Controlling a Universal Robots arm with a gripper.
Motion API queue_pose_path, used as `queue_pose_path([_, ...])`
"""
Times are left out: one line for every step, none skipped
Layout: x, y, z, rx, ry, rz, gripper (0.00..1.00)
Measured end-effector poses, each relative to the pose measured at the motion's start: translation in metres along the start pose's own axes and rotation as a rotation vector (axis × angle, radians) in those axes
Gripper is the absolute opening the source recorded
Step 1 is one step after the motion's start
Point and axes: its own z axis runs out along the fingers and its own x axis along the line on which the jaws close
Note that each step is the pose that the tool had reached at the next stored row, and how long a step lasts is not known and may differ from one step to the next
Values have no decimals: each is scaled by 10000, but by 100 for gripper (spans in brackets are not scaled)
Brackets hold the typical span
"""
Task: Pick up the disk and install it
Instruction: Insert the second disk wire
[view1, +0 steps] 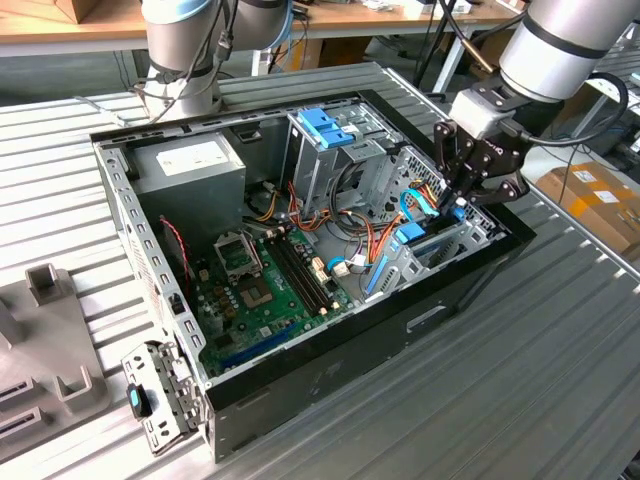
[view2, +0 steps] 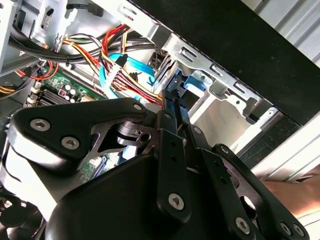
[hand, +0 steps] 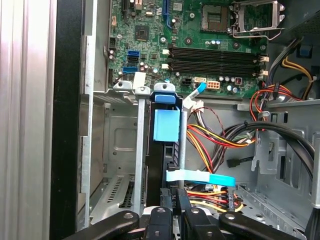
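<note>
Gripper linkage: the black finger links and screws of the gripper lie closest to the lens in the second wrist view, and they show along the edge of the first wrist view as well.
Gripper state: the two fingers are drawn close together on the blue end of the disk; in the exterior view the gripper hangs over the case's corner bay, fingertips down among the blue parts.
Disk: the disk stands on edge in the drive bay just ahead of the fingertips, its light-blue carrier face and blue end tab showing between the grey bay walls; in the second wrist view its blue end sits right at the fingertips.
Drive bay: the grey sheet-metal bay flanks the disk, beside the black case wall.
Cables: a flat blue ribbon cable crosses just beyond the fingers; red, yellow and orange wires bundle beside it.
Motherboard: the green board lies farther ahead of the gripper, past the bay.
Tall cage: the metal cage with a blue plastic top stands well away from the gripper, toward the case's middle.
Case: the open computer case rests on a ribbed metal table.
</note>
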Motion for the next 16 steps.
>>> queue_pose_path([0,0,0,0,-1,0,16])
queue_pose_path([0,0,0,0,-1,0,16])
queue_pose_path([1,0,-1,0,-1,0,16])
queue_pose_path([1,0,-4,0,-2,0,16])
queue_pose_path([2,0,-6,0,-7,0,16])
queue_pose_path([1,0,-10,0,-12,0,16])
queue_pose_path([1,0,-14,0,-14,1,16])
queue_pose_path([1,0,-14,0,-15,0,16])
queue_pose_path([9,0,-15,1,-13,0,16])
queue_pose_path([16,1,-16,1,-13,0,16])
queue_pose_path([16,1,-16,1,-13,0,16])
queue_pose_path([16,2,-15,1,-13,0,16])
queue_pose_path([17,5,-12,1,-14,1,16])
queue_pose_path([17,9,-7,1,-20,1,16])
queue_pose_path([17,12,-5,2,-37,0,16])
queue_pose_path([16,15,-2,2,-45,0,16])
